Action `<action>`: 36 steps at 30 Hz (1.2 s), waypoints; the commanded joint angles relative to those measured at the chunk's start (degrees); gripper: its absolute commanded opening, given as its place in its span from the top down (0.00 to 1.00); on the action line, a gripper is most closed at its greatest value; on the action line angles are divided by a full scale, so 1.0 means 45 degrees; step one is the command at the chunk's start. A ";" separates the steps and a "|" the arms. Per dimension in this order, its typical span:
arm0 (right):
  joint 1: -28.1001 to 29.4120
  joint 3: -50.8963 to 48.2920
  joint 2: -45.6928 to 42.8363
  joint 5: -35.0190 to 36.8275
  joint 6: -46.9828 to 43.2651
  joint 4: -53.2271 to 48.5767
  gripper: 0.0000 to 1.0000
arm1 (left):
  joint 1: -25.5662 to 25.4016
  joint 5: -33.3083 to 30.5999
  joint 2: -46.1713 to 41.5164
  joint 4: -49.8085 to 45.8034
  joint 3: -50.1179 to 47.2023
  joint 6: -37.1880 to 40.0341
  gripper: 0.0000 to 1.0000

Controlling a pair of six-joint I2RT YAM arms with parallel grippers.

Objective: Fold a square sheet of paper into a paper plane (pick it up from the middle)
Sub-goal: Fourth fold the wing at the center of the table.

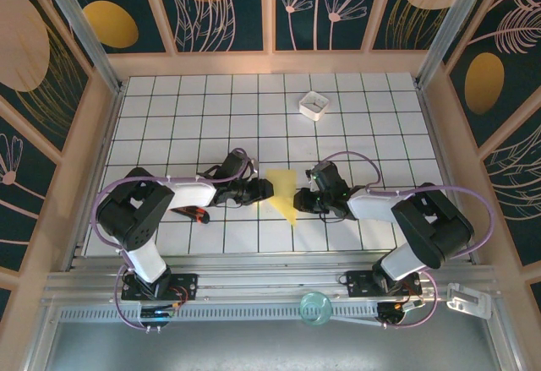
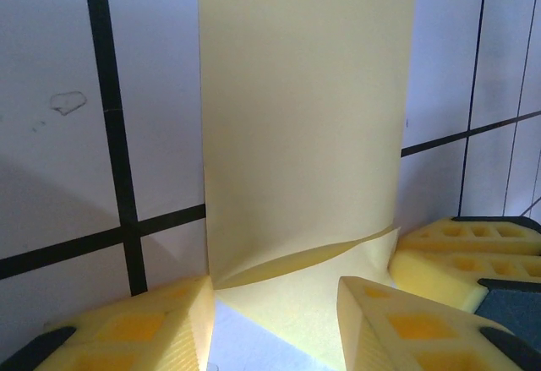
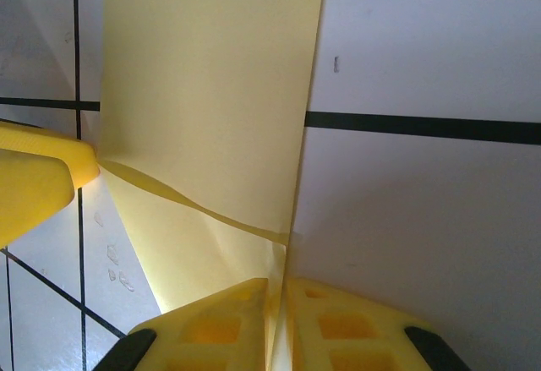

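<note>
The yellow square sheet of paper (image 1: 284,193) lies mid-table, folded over into a narrow shape whose tip points toward the near edge. In the left wrist view the sheet (image 2: 296,117) rises as a raised flap with a crease low down. My left gripper (image 1: 264,188) sits at its left edge, open (image 2: 275,293), and a corner of the paper lies on the table between its apart fingers (image 2: 161,329). My right gripper (image 1: 303,199) is at the paper's right side. It is shut (image 3: 283,295) on the paper's folded edge (image 3: 211,109), pinched between both pads.
A small white square box (image 1: 314,105) stands at the back right of the grid table (image 1: 380,134). A red and black object (image 1: 196,214) lies by the left arm. A teal round thing (image 1: 316,307) rests on the front rail. Wooden walls border the table.
</note>
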 commanded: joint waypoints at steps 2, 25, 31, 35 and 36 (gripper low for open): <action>0.0141 -0.0192 0.0464 0.0175 0.0028 0.0211 0.87 | 0.0057 0.0605 0.0498 0.0525 0.0209 -0.0131 0.57; 0.0085 -0.0109 0.0523 0.0315 -0.0155 0.0030 0.87 | 0.0142 -0.0387 0.0176 -0.0258 0.0189 0.0054 0.56; 0.0087 -0.0075 0.0563 0.0300 -0.0150 0.0034 0.88 | 0.0121 -0.0171 0.0387 -0.0523 0.0410 0.0203 0.56; 0.0090 -0.0061 0.0599 0.0277 -0.0142 0.0076 0.88 | 0.0120 0.0679 0.0583 -0.0076 0.0425 -0.0060 0.56; 0.0080 -0.0060 0.0602 0.0295 -0.0147 0.0071 0.88 | 0.0119 0.0817 0.0548 0.0057 0.0403 -0.0120 0.56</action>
